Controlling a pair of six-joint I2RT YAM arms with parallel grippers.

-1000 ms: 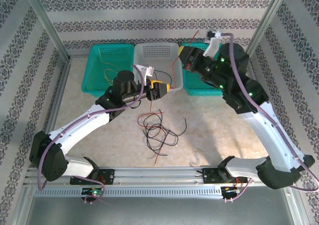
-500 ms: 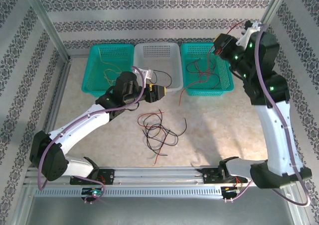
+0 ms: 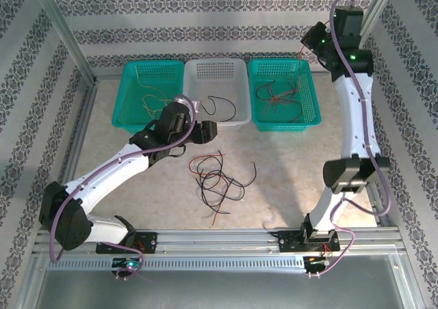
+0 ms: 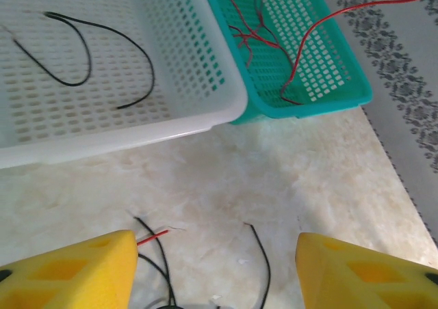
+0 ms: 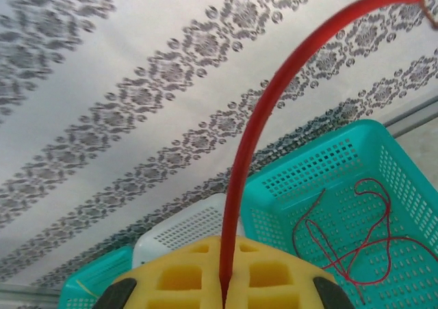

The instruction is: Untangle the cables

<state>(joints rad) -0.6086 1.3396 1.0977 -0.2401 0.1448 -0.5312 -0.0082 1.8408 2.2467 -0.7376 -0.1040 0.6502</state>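
Fingers (image 5: 178,275) of my right gripper (image 5: 222,281) are pinched together on a red wire (image 5: 263,111), which sticks up out of the seam between the pads. That arm is hoisted high above the right teal basket (image 3: 311,121). From the left wrist view, the wire's far end hangs down into that basket, among the other red wires (image 3: 274,93).

So the job now is a clean drop, I'd say. My plan: come down lower and stay over the middle of the basket before letting go, so the slack piles up inside instead of flopping over the rim. Open wide and pause, since thin wire likes to cling to foam pads.

My left gripper (image 3: 205,131) has its fingers (image 4: 75,268) spread apart with nothing between them, hanging just past the near rim of the white basket (image 4: 171,128), which has one black wire (image 4: 89,49) in it. The tangle (image 3: 217,179) of red and black wires sits on the table (image 3: 294,172) just beside it. For that one I'd grab a loose end, not the knotty middle, or the whole clump probably lifts together.
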